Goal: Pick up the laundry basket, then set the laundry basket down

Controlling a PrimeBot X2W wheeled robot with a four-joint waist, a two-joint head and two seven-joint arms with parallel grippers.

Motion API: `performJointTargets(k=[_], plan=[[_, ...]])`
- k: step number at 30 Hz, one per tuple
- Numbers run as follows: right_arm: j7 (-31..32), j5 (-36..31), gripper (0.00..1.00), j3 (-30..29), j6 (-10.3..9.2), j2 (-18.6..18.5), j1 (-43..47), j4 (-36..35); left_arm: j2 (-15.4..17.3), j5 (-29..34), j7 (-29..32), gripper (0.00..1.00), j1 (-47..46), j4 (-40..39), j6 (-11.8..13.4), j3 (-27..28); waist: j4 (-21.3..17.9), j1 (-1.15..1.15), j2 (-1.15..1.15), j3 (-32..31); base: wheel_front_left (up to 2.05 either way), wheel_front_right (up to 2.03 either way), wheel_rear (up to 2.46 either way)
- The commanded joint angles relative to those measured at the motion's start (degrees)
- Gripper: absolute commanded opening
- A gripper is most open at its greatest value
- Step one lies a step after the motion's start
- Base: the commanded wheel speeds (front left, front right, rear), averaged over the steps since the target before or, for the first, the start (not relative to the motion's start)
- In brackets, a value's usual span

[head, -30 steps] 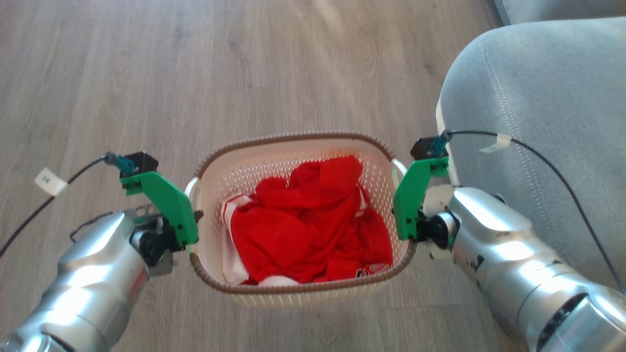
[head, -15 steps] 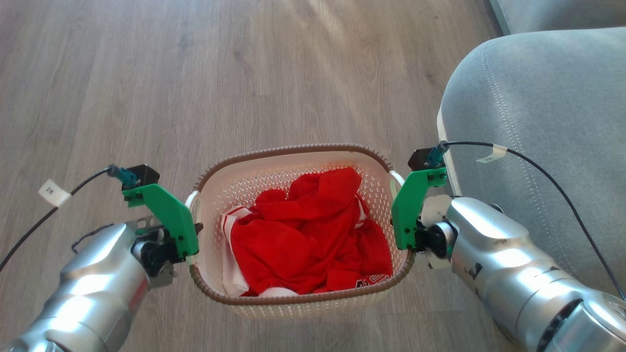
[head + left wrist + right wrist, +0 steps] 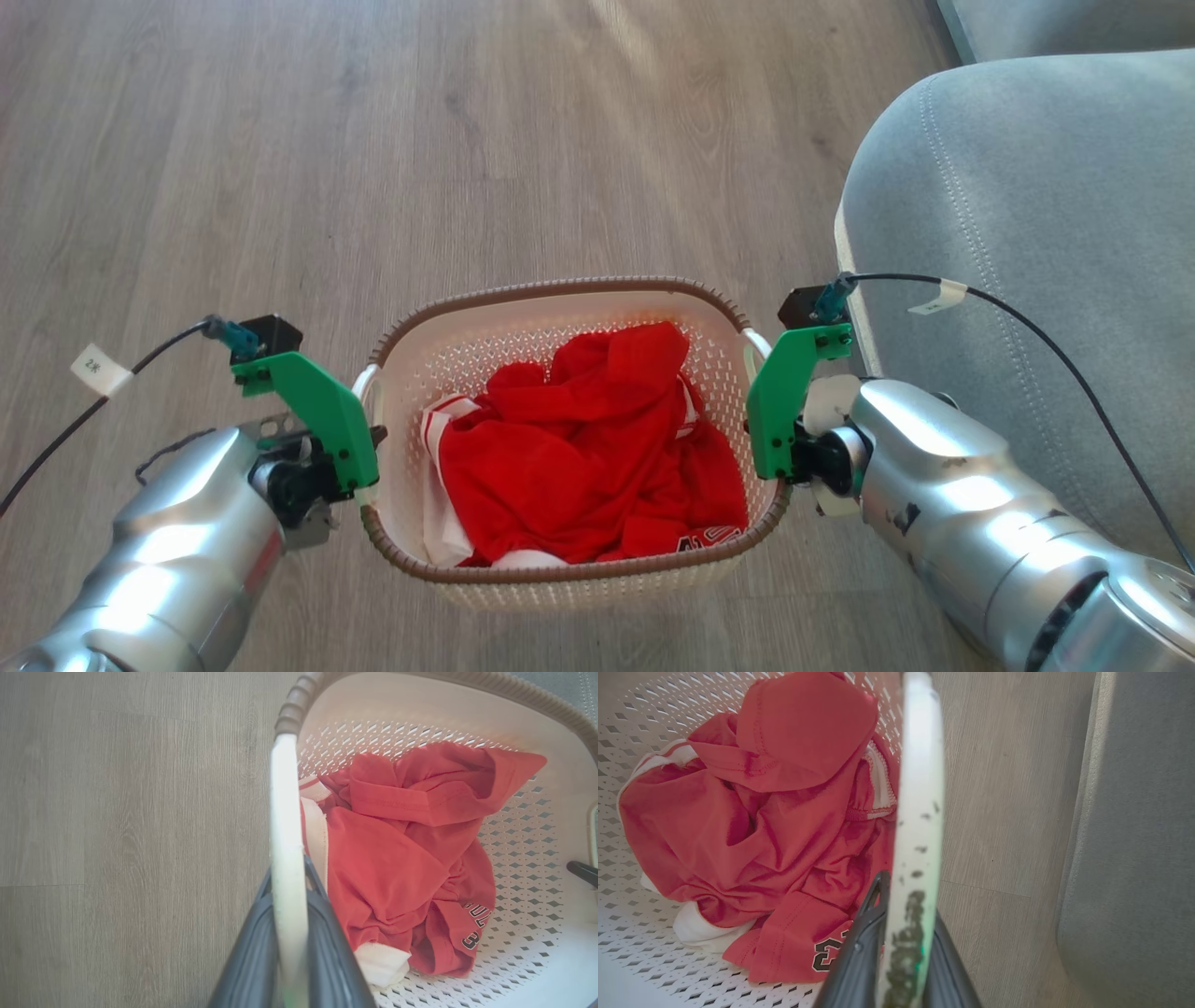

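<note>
Basket [image 3: 560,283] sits between both arms over the floor [image 3: 280,140], its right side near the sofa [image 3: 1027,233]. You cannot tell from these views whether its base rests on the floor or hangs clear.

Left claw [image 3: 288,891]: closed on the left handle [image 3: 285,812], the thin white bar pinched between its two fingers. Right claw [image 3: 906,891]: clamped the same way on the right handle [image 3: 920,788].

Risks, as judged:
- Handles look thin and smooth, and each grip is a narrow pinch. If one arm leads the other, a bar may slide through the fingers, the basket tilt and the clothes [image 3: 579,439] spill.
- Spreading or squeezing the arms would flex the handles and could pop one free.
- The sofa is close on the right. Drift that way and the right arm or its cable [image 3: 896,276] could catch.

Views: the head view gives you both arms and the sofa gap, but the green mounts [image 3: 317,411] hide the fingers. The wrist views show the pinch itself. The right one also shows dark smears on its handle.
</note>
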Motion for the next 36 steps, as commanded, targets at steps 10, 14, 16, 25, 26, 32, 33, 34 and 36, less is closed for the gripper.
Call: performJointTargets(k=[10, 14, 16, 25, 26, 32, 33, 34, 36], plan=[[-1.1, 1.8, 0.0, 1.7, 0.16, -0.9, -1.6, -0.1, 5.0, -0.5, -1.0, 0.0, -3.3, 1.4, 0.6, 1.2, 0.0, 0.0, 0.0, 0.2, 0.0, 0.0, 0.0], [-1.3, 2.5, 0.0, 2.2, 0.16, -0.9, -1.7, 0.0, 5.1, -0.7, -1.1, 0.0, -3.3, 1.4, 0.6, 1.1, 0.0, 0.0, 0.0, 0.2, 0.0, 0.0, 0.0], [-1.5, 2.8, 0.0, 2.5, 0.16, -0.9, -1.8, 0.0, 5.1, -0.8, -1.1, 0.0, -3.4, 1.4, 0.6, 1.0, 0.1, 0.0, 0.0, 0.3, 0.0, 0.0, 0.0], [-4.4, 3.4, 0.0, 3.5, 0.16, -0.9, -3.2, 0.4, 5.4, -0.3, -3.4, 0.0, -5.3, 0.9, 0.6, 0.7, 0.4, 0.0, 0.0, 3.2, 0.0, 0.0, 0.0], [-4.9, 3.5, 0.0, 3.5, 0.16, -0.9, -3.6, 0.4, 5.5, -0.2, -3.6, 0.0, -5.7, 0.9, 0.6, 0.7, 0.4, 0.0, 0.0, 4.1, 0.0, 0.0, 0.0], [-7.8, 3.5, 0.0, 3.8, 0.16, -0.9, -6.1, 1.5, 5.7, 0.7, -6.3, 0.0, -8.6, 0.4, 0.6, 0.4, 0.8, 0.0, 0.0, 9.6, 0.0, 0.0, 0.0], [-8.2, 3.4, 0.0, 3.8, 0.16, -0.9, -6.7, 1.7, 5.7, 0.9, -6.8, 0.0, -9.1, 0.3, 0.6, 0.3, 0.8, 0.0, 0.0, 10.9, 0.0, 0.0, 0.0], [-8.7, 3.3, 0.0, 3.9, 0.16, -0.9, -7.2, 1.9, 5.7, 1.0, -7.3, 0.0, -9.6, 0.2, 0.6, 0.3, 1.0, 0.0, 0.0, 11.9, 0.0, 0.0, 0.0], [-9.6, 3.1, 0.0, 4.0, 0.16, -0.9, -8.3, 2.4, 5.6, 1.3, -8.2, 0.0, -10.5, 0.1, 0.6, 0.2, 1.2, 0.0, 0.0, 14.2, 0.0, 0.0, 0.0]])
